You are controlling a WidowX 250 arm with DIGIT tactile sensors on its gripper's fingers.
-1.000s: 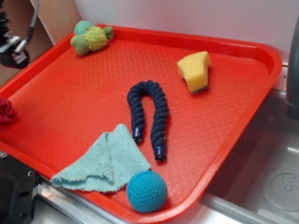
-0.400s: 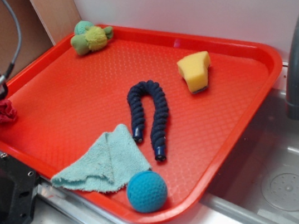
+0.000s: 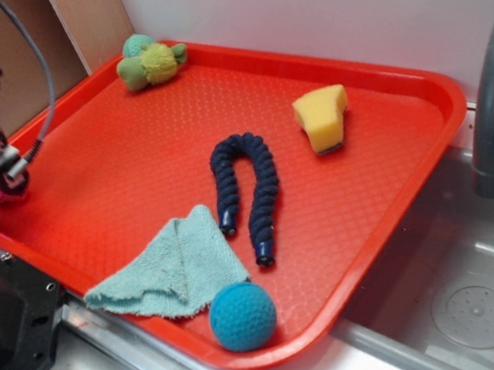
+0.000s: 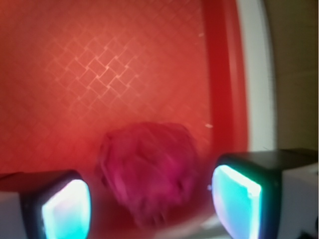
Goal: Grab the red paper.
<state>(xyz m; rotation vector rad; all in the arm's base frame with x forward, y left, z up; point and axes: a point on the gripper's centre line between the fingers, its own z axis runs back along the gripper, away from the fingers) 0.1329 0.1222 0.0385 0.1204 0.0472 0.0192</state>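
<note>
Between spread hand (image 4: 149, 199), lumpy crumpled red paper (image 4: 147, 169)

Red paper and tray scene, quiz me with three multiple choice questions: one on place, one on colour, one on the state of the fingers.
1. Where does the red paper lie on the tray?
A. centre
B. by its left rim
C. beside the sponge

2. What colour is the ball?
A. blue
B. yellow
C. white

3. How do the fingers stand?
A. shut on the paper
B. shut on the rope
C. open, either side of the paper

Answers: B, the wad sits against the rim; A, it is plainly blue; C, the wrist view shows gaps on both sides.
</note>
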